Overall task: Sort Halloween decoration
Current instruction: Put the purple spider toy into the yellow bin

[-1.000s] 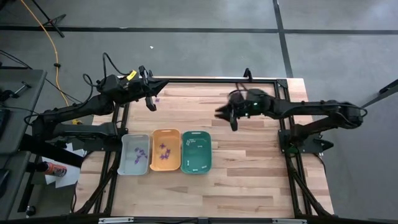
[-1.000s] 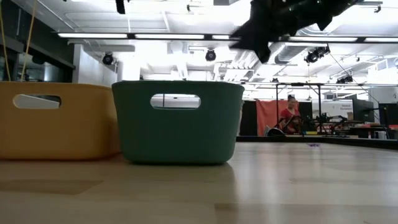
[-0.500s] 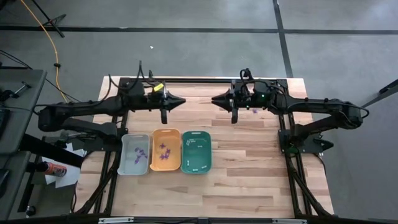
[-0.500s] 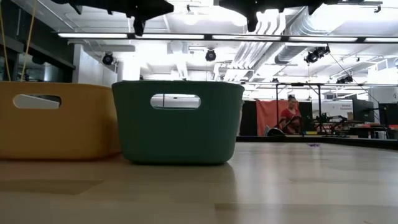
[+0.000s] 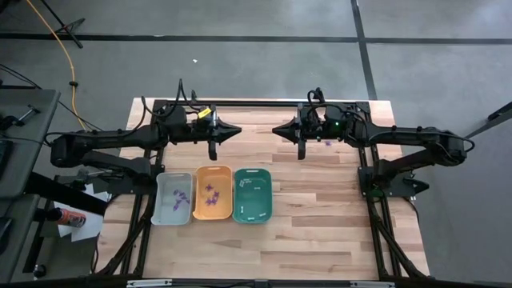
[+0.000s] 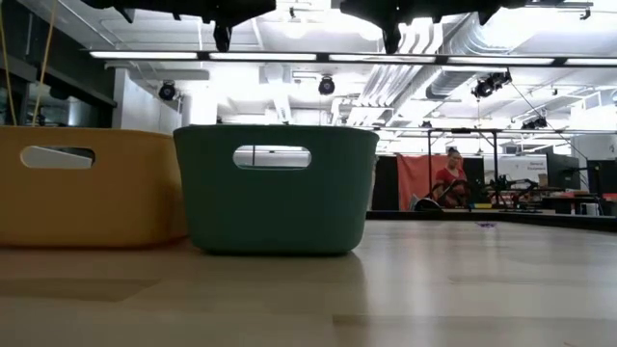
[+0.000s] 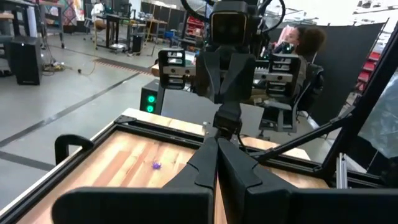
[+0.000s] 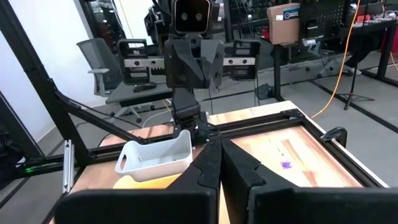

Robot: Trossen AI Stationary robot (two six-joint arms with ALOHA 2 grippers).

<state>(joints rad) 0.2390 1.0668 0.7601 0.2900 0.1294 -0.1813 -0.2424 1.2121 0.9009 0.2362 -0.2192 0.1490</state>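
Note:
The Halloween decoration lies mostly in three trays near the table's middle. Purple pieces are in the grey tray and the orange tray, and white sticks are in the teal tray. One purple piece lies loose on the wood at the far right, under my right arm. Another purple piece lies at the far left. My left gripper and my right gripper are both shut and empty. They hang level, high over the table's far part, tips facing each other across a small gap.
A black frame runs along the table's far edge and both sides. The three trays stand side by side between the arms and the near edge, with bare wood to the right of and in front of them. A person is far off in the room.
My left gripper has swung from the far left corner toward the table's middle and sunk a little, now pointing level to the right. My right gripper has risen and tipped up from a downward slant to level. Over the last half second both have kept still.

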